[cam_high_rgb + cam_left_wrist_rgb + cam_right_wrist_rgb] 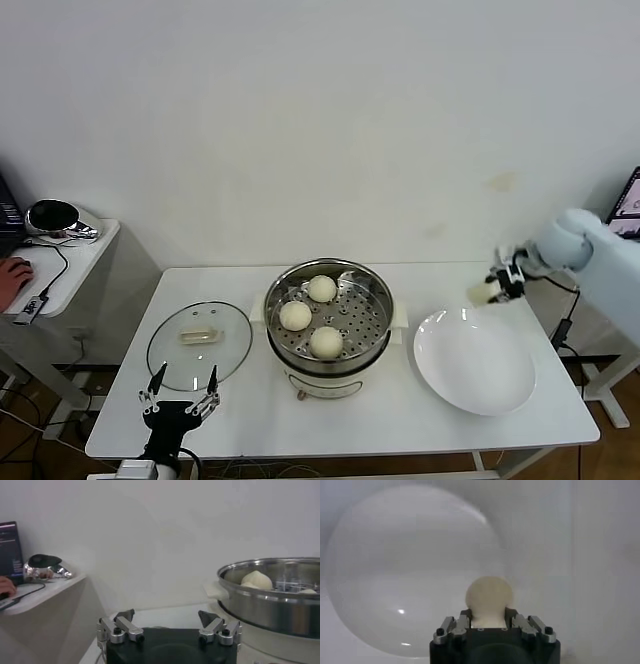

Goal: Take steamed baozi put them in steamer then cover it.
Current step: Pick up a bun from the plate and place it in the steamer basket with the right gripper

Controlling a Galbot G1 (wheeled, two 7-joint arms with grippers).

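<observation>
The steamer [375, 290] stands mid-table with three baozi inside: one at the back [322, 288], one at the left [295, 315], one at the front [326, 342]. My right gripper [490, 290] is shut on the fourth baozi [489, 597], held above the far right edge of the white plate [480, 370]. The cover [199, 343] lies flat on the table left of the steamer. My left gripper [180, 392] is open and empty, at the table's front left, just before the cover. The left wrist view shows the steamer wall [270, 605] and a baozi [256, 580] in it.
The white plate also fills about the left half of the right wrist view [395, 565]. A side table [70, 262] with a shiny object, cables and a person's hand stands at the far left. A screen edge shows at the far right.
</observation>
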